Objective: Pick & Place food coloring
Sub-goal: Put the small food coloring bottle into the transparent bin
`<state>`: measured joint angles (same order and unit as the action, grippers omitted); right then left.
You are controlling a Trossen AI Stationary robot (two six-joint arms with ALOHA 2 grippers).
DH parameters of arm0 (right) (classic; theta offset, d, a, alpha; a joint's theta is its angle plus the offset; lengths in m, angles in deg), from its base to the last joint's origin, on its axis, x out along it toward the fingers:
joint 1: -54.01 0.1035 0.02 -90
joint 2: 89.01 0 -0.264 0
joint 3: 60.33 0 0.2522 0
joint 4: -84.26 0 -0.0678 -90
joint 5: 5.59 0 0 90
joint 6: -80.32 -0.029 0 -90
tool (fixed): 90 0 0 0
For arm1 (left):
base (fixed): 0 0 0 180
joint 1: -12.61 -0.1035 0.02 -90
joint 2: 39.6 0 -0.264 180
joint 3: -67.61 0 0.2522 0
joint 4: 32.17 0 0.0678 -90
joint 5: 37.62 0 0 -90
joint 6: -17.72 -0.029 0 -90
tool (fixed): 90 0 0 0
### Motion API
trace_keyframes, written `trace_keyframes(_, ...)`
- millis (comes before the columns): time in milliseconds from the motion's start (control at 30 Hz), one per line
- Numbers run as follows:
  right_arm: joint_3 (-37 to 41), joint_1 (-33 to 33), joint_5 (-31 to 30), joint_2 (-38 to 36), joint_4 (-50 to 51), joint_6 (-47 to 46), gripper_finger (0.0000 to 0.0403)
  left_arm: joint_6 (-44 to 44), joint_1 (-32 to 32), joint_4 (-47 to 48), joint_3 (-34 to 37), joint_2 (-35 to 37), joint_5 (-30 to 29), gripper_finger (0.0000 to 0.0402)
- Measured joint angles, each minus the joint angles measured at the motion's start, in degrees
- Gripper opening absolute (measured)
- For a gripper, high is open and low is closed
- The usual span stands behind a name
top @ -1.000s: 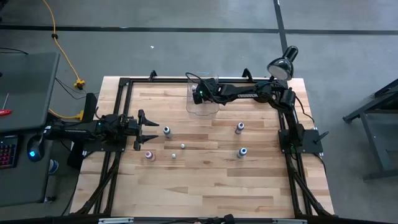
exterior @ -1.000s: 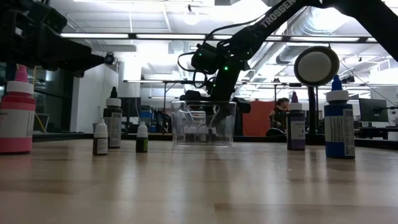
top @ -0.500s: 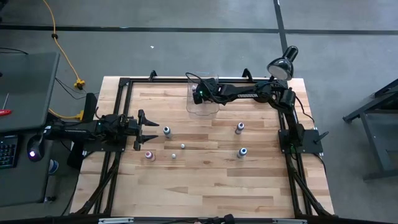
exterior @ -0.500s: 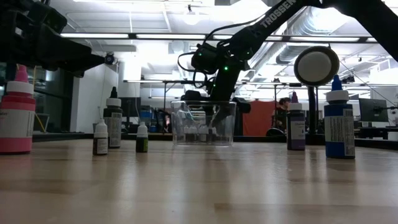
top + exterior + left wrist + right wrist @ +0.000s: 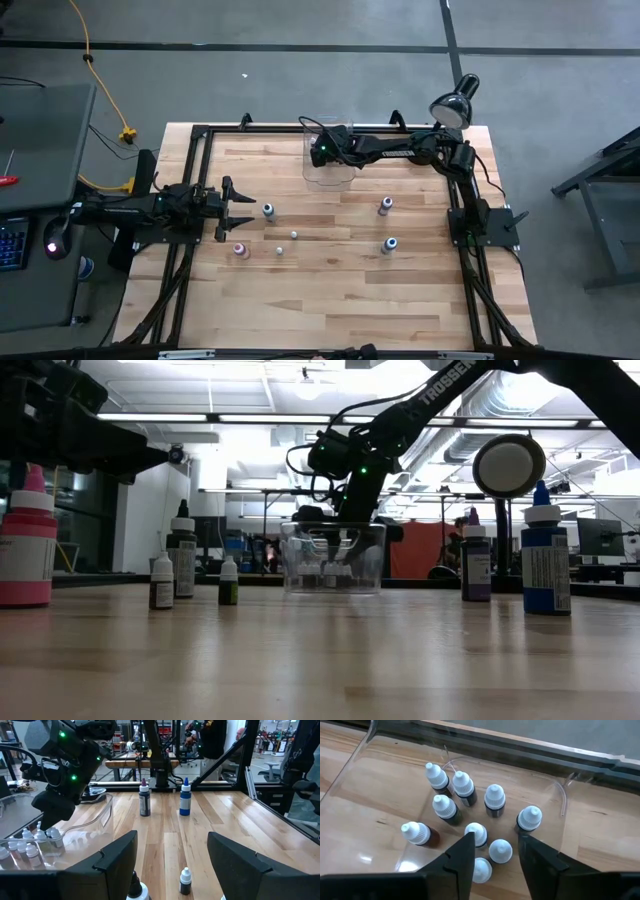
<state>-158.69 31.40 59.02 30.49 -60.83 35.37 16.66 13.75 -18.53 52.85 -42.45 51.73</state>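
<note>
Several small food coloring bottles with white caps (image 5: 455,795) stand inside the clear plastic bin (image 5: 325,168) at the table's far middle. My right gripper (image 5: 496,839) reaches slanting down into the bin, open. One white-capped bottle (image 5: 500,851) stands upright on the bin floor between its fingers, apart from them. More bottles stand on the table: a pink one (image 5: 240,250), a purple one (image 5: 385,206), a blue one (image 5: 390,245) and small ones (image 5: 294,235). My left gripper (image 5: 236,205) waits open and level at the table's left.
A black desk lamp (image 5: 452,105) stands at the far right corner. A black frame (image 5: 200,135) runs along the table's edges. The near third of the wooden table (image 5: 330,300) holds no objects. A person shows in the room behind the table (image 5: 455,545).
The clear bin has shifted a little toward the table's right in the low view. Both arms have kept still.
</note>
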Motion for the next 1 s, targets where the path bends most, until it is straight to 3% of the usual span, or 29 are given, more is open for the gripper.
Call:
trace_keyframes(600,-3.12,-0.02,-0.52,0.04,1.47,3.49,0.015,0.0,-0.01,0.0,0.02,-0.02,-0.02,0.0239)
trace_keyframes(1000,-14.17,0.18,-1.07,0.04,10.68,13.96,0.0149,0.0,0.0,-0.01,0.0,0.0,0.0,0.0239)
